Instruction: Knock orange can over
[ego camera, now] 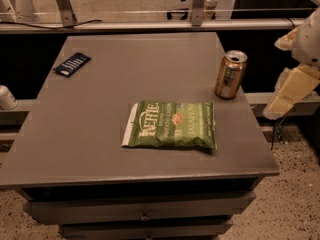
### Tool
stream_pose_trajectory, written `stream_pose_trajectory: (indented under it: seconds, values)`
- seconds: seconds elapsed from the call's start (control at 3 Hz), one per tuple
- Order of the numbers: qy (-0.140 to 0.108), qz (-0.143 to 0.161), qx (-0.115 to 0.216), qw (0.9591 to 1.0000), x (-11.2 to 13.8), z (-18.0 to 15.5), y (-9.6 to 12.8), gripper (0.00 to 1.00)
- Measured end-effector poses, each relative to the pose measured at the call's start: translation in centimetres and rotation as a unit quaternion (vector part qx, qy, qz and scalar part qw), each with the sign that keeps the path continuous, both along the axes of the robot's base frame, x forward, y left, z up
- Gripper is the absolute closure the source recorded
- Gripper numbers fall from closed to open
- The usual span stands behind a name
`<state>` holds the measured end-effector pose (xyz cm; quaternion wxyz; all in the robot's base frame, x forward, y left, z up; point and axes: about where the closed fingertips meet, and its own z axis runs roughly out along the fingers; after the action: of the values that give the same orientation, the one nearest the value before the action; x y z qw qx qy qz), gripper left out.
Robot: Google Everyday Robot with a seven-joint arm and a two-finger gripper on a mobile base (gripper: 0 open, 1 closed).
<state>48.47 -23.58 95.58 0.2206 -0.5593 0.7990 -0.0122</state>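
The orange can stands upright near the right edge of the grey table. It is copper-coloured with a silver top rim. My gripper is the pale cream shape at the right edge of the view, off the table's right side and a little to the right of the can, not touching it. A green chip bag lies flat in the middle of the table, in front and to the left of the can.
A dark blue flat packet lies at the table's far left. A pale whitish cylinder sits off the left edge. A metal rail runs behind the table. Drawers are below the front edge.
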Motion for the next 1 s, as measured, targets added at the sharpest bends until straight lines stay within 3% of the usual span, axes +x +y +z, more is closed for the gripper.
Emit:
stream_pose_trajectory:
  seconds: [0.33,0.67,1.0]
  values:
    - [-0.022,-0.021,0.027,0.9992,2.8,-1.2,-0.8,0.0]
    - [-0.04,-0.049,0.073,0.9954,5.0,-2.6,-0.9,0.0]
    - [-0.053,-0.072,0.138,0.9864,6.4,-4.2,0.2,0.0]
